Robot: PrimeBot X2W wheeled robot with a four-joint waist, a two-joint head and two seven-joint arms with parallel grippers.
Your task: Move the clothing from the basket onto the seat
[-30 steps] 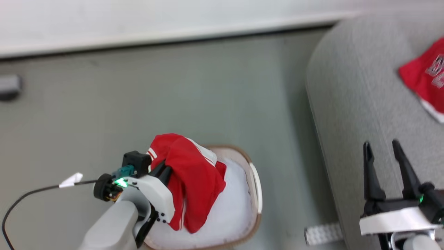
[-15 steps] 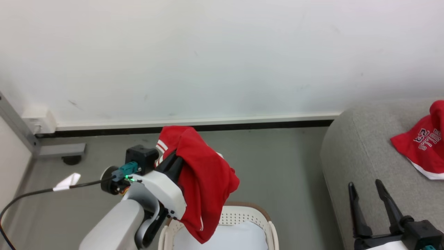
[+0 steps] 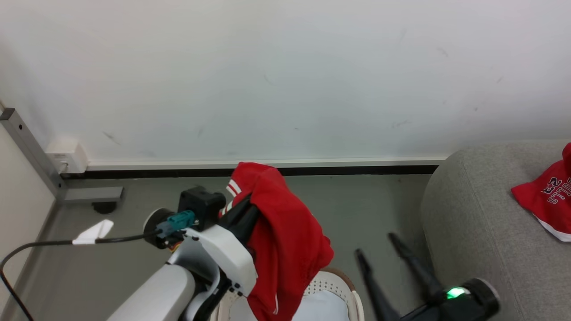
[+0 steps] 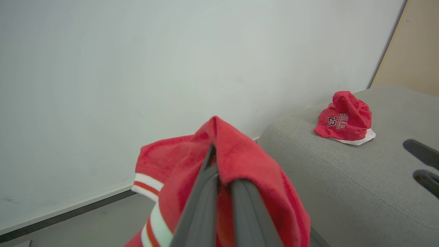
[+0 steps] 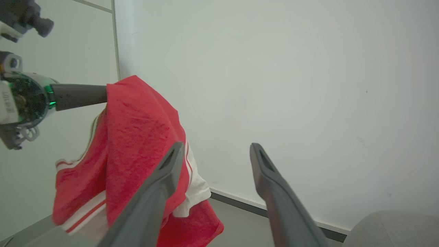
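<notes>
Against white wall (image 3: 267,67): your left end effector (image 3: 244,216) grasps shorts (image 3: 285,240) over the basket (image 3: 328,283); jersey (image 3: 546,198) lies on sofa (image 3: 473,232); right end effector (image 5: 216,147) released.

A: What's behind, on your head view?
B: You've got a white wall (image 3: 285,67) w/ faint scuffs, pale skirting (image 3: 267,163) over a dark strip, and grey-green floor (image 3: 134,214). Light's even, soft.
A: Left side?
B: Grey metal post (image 3: 31,149) slanting up the corner, small white box (image 3: 67,157) beside it, grey bar (image 3: 91,194) on a dark caster (image 3: 103,207) at its foot. Beige panel (image 3: 18,223) at yr far left.
A: Right?
B: Grey woven seat (image 3: 482,223), rounded end, near the wall.
</notes>
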